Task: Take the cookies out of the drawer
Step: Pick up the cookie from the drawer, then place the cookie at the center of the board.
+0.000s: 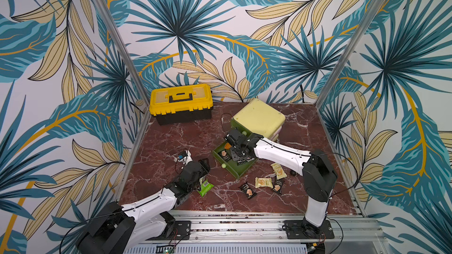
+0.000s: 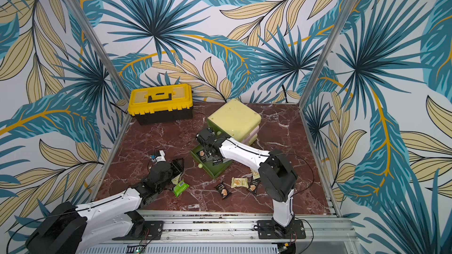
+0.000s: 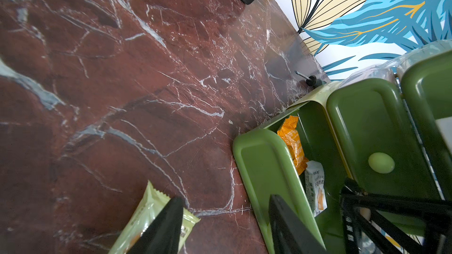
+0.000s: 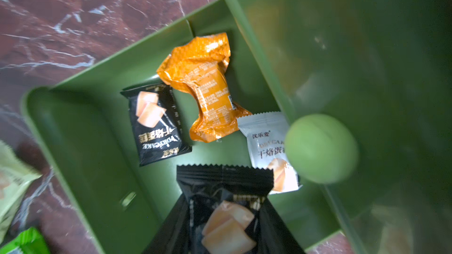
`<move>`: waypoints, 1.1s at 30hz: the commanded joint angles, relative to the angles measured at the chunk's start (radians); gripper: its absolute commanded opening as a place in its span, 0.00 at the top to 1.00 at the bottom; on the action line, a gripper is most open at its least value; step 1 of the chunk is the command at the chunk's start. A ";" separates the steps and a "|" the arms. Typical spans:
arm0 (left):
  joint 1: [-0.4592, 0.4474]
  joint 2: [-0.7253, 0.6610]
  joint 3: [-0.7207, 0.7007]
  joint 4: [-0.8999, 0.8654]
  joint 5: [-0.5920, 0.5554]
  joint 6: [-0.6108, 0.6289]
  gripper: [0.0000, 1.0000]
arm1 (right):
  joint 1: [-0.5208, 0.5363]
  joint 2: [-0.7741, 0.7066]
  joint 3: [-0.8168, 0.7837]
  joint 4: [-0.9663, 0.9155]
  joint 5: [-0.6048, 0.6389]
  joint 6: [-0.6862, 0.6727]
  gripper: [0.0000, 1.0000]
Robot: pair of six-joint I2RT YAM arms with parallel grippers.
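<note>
While the green drawer (image 1: 235, 172) stands pulled out of the pale cabinet (image 1: 259, 116) toward the middle of the marble surface (image 1: 171, 138), the right gripper (image 1: 238, 156) is seen above it, clamped on a black packet (image 4: 225, 191) that is held over the drawer floor. Three cookies are left inside the drawer: a second black packet (image 4: 156, 123), a crumpled orange packet (image 4: 208, 86) and a white packet (image 4: 266, 142), the last partly hidden behind the round green knob (image 4: 320, 149) of the drawer above. Between the drawer and the front edge of the surface, toward the right, four packets are spread out — a yellow packet (image 1: 278, 170), a second yellow packet (image 1: 263, 182), a third black packet (image 1: 277, 185) and a fourth black packet (image 1: 247, 190) — with a small black ball (image 1: 292, 172) just beside them. Nearer the left edge, the left gripper (image 3: 225, 200) is held low with its jaws parted and nothing clamped between them; a pale green packet (image 3: 146, 213) lies under one finger, and a bright green packet (image 1: 205, 188) lies just beside it. A yellow toolbox (image 1: 181, 101) is set at the far left corner.
</note>
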 commanded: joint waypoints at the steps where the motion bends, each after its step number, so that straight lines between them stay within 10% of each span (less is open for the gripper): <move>1: 0.009 0.000 0.017 0.020 -0.003 0.023 0.40 | 0.013 -0.050 -0.009 -0.027 -0.035 -0.070 0.61; 33: 0.049 -0.205 -0.044 -0.165 -0.060 -0.014 0.39 | 0.375 -0.229 -0.428 0.133 -0.116 0.089 0.61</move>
